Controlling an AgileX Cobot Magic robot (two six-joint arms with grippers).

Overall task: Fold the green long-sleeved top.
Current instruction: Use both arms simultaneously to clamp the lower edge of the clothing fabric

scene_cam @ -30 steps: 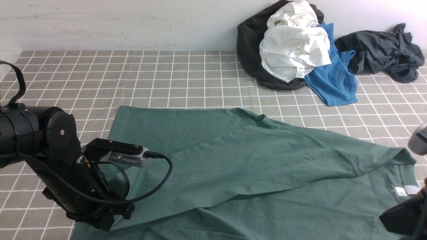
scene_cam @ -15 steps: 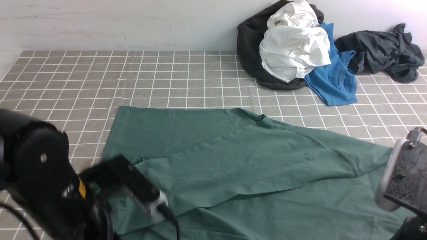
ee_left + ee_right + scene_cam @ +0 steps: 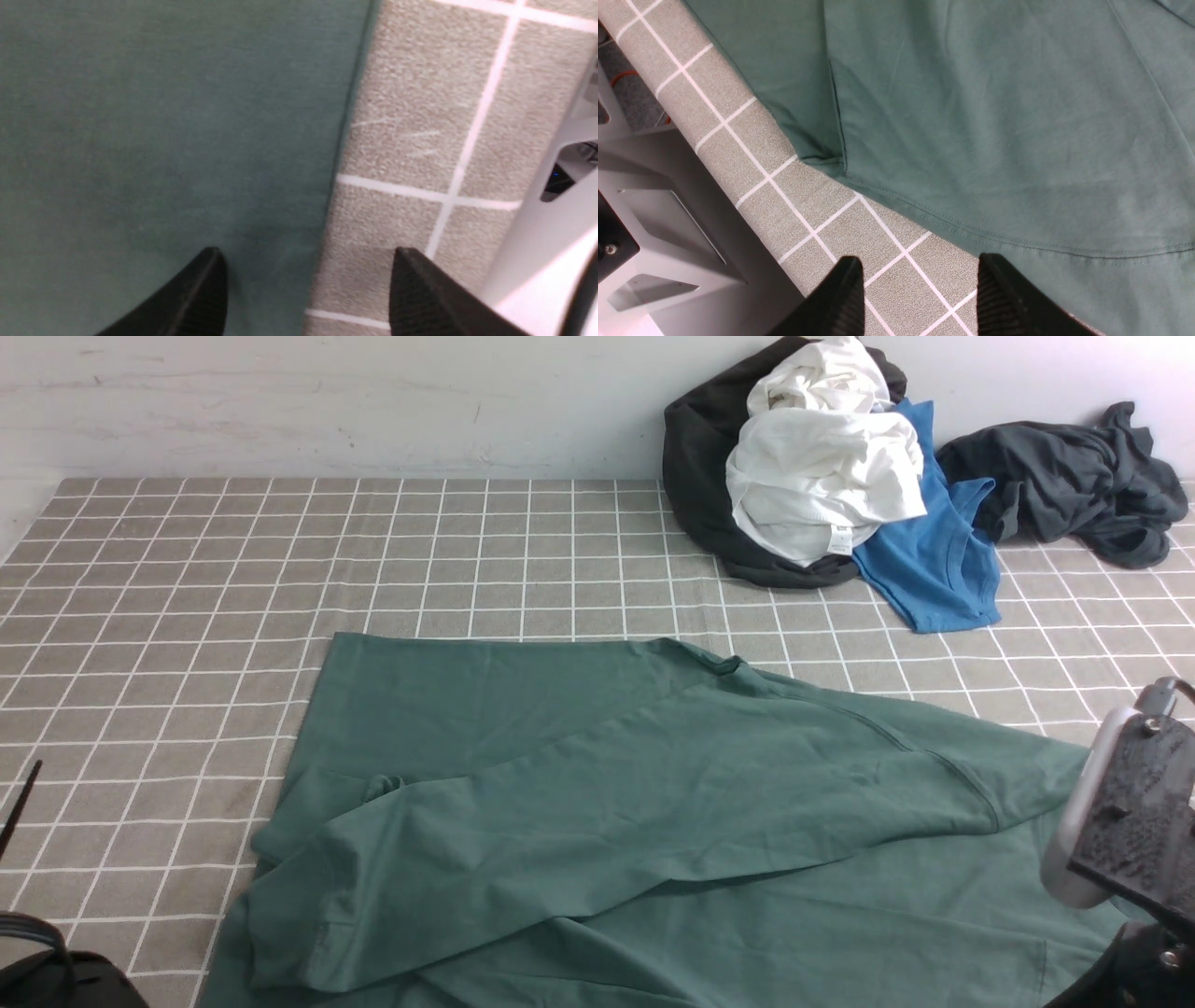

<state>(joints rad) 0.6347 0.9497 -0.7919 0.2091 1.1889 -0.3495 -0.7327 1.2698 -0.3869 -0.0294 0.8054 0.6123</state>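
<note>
The green long-sleeved top (image 3: 653,784) lies spread on the checked tablecloth (image 3: 187,579), with one part folded across its body. In the left wrist view my left gripper (image 3: 308,268) stands open over the top's straight edge (image 3: 163,116), with nothing between its fingers. My right gripper (image 3: 920,268) is open too. It hovers over bare cloth just beside the top's stitched hem (image 3: 994,116). In the front view only the right wrist (image 3: 1130,821) shows at the right edge, and a bit of the left arm (image 3: 37,980) shows in the near left corner.
At the back right lies a pile of clothes: a black garment (image 3: 695,457), white ones (image 3: 822,467), a bright blue tee (image 3: 934,560) and a dark grey-black garment (image 3: 1074,476). A wall runs behind. The table's near edge and a grey frame (image 3: 668,224) show in the right wrist view.
Both grippers have opened and let go of the top. The left arm has drawn back almost out of the front view; the right one has shifted a little sideways. The fabric now lies loose.
</note>
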